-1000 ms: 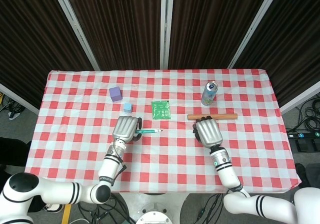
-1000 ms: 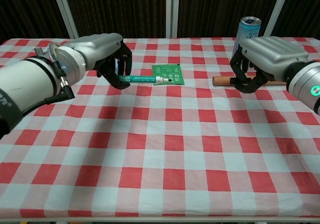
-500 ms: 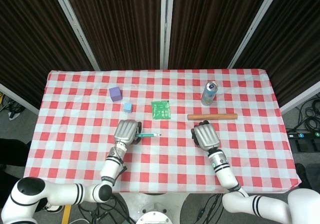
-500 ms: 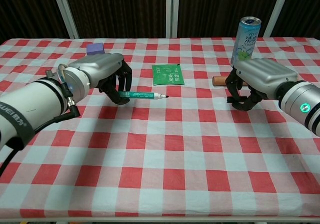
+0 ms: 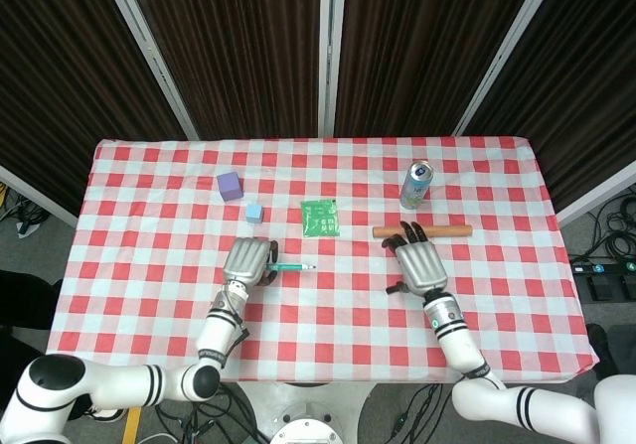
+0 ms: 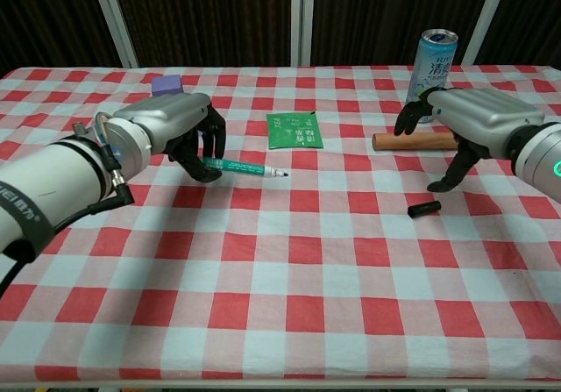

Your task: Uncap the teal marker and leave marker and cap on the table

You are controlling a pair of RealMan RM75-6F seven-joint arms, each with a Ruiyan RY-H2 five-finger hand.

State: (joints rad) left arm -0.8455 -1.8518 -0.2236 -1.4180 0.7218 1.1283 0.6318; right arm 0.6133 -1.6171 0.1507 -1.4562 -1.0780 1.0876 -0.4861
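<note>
Only chest view shows cap (image 6: 423, 208) beneath right hand (image 6: 465, 116).

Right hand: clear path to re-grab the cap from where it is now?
Probably yes. The cap lies alone on the cloth just below the right hand, whose fingers are spread and hold nothing. The wooden rod lies behind it, out of the way.

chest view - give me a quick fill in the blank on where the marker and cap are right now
1. The teal marker is held by the ____ hand.
2. The black cap lies on the ____, below the open right hand.
3. Behind the right hand lies a wooden stick, and further back stands a ____.
Missing words: left; table; can
</note>
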